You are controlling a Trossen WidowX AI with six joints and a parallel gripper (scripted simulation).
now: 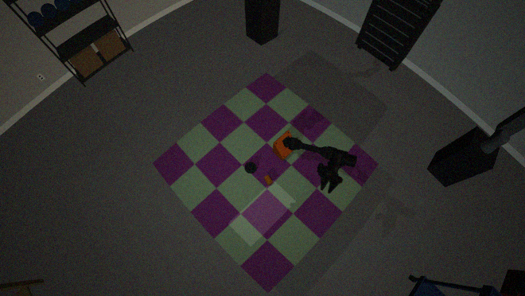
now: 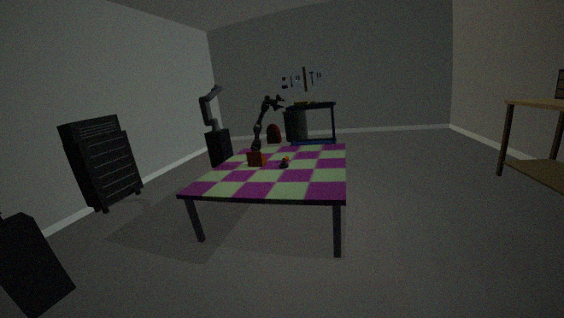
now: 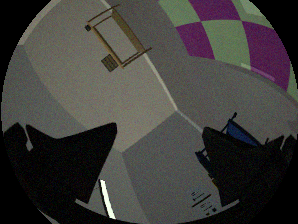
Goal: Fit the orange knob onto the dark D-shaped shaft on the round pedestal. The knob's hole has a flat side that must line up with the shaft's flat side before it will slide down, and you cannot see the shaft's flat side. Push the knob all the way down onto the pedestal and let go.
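Note:
The orange knob [image 1: 268,180] [image 2: 286,158] is on the checkered table [image 1: 267,274] [image 2: 326,191], close beside the round pedestal. The dark round pedestal [image 1: 250,167] [image 2: 284,164] stands near the middle of the table; its shaft is too small and dark to make out clearly. My gripper [image 1: 326,191] [image 2: 283,103] [image 3: 161,130] is open and empty, raised high above the table and well away from the knob and pedestal. The wrist view shows the two dark fingers wide apart, with neither knob nor pedestal in sight.
An orange block with a sloped face [image 1: 281,148] [image 2: 256,159] stands on the table by the arm's base, on the same side of the pedestal as the arm. Shelves, a blue cart [image 2: 314,141] and dark cabinets stand around the room, off the table.

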